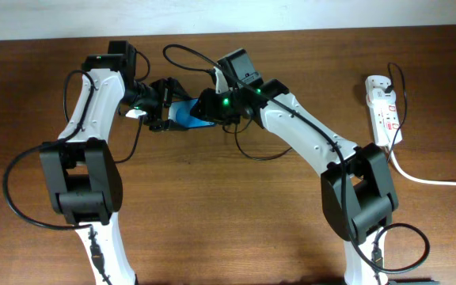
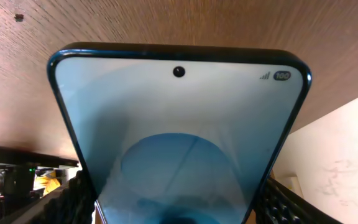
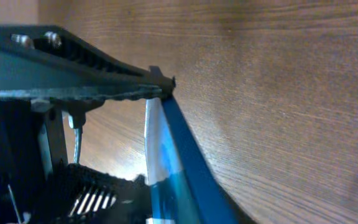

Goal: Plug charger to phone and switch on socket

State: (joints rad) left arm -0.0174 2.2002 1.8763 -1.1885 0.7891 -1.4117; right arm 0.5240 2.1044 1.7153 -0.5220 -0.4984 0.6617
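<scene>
Left end effector point(image 1: 165, 111) clamps the phone point(image 2: 179, 143); right end effector point(image 1: 212, 111) crowds its edge, grip unreadable. A skewed push could twist the phone loose.

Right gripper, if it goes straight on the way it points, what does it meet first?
The phone. The right gripper points at its end, while the left gripper holds the other end. In the right wrist view they look nearly touching, though depth is unclear.

The phone point(image 1: 187, 115), screen lit blue, sat tilted at centre rear; the white socket point(image 1: 384, 107) lay far right, well apart.
</scene>
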